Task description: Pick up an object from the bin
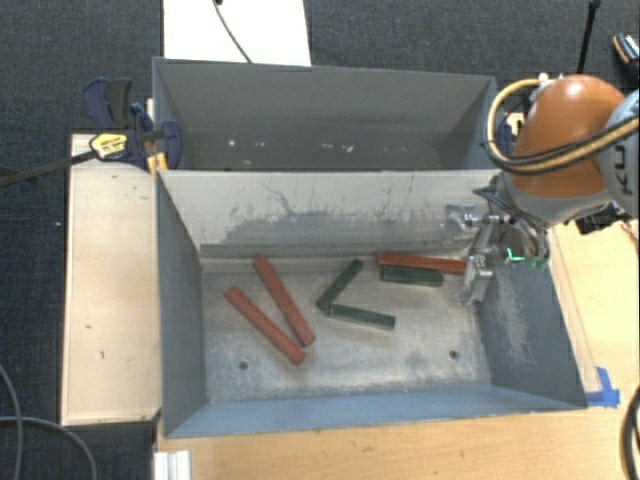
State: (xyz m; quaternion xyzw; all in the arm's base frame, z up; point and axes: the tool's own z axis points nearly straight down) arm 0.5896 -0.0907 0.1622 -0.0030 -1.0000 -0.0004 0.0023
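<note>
Evidently nothing is lifted yet; the hand (477, 276) sits low at centre right of the bin (330, 203), at the right end of a red-brown bar (420, 263) that touches a dark green bar (410, 279); whether the hand is spread or pressed together, cannot tell; grasp and lift remain.

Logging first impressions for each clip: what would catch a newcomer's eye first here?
The arm's orange domed cover at the upper right stands out, with the gripper below it near the grey metal bin's right wall. On the floor lie rectangular bars: two red-brown bars at left, two dark green bars in the middle, and a red bar alongside a dark green one beside the gripper.
</note>
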